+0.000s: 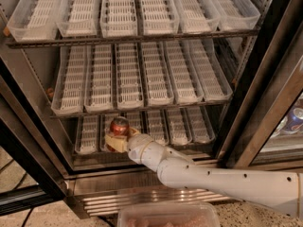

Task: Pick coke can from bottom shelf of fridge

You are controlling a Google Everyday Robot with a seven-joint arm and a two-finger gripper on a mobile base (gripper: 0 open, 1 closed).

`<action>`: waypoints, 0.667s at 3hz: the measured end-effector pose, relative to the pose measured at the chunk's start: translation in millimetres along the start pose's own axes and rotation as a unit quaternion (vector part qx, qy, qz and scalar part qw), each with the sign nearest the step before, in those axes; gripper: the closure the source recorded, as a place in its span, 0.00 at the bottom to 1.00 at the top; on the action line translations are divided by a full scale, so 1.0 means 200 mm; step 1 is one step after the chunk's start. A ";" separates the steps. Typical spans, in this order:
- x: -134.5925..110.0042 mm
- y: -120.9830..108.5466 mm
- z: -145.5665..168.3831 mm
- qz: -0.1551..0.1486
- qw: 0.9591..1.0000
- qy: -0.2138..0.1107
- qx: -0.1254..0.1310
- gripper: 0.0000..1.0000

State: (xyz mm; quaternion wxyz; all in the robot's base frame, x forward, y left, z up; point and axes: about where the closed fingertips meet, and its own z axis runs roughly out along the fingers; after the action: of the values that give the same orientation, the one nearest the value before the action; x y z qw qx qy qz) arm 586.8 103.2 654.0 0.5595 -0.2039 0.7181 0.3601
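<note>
The fridge [42,141] stands open with three racks of white slotted trays. The coke can [119,126], red with a silver top, stands on the bottom shelf [184,126] in the second lane from the left. My gripper [116,141] reaches in from the lower right on a white arm [218,178] and its tan fingers [113,143] wrap the can's lower part. The can's bottom is hidden behind the fingers.
The middle rack [142,79] hangs close above the can. The ribbed steel base [142,193] lies below the arm. A clear plastic bin [170,216] sits at the bottom edge. Other cans [293,119] show behind glass at the right.
</note>
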 end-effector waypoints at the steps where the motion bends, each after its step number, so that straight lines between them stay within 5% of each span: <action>1: 0.00 0.00 0.00 -0.001 1.000 0.000 0.001 1.00; 2: 0.00 0.01 0.01 0.000 1.000 0.006 -0.007 1.00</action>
State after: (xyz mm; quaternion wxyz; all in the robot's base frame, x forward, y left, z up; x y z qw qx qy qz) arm 586.6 106.2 654.1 0.5535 -0.2099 0.7192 0.3637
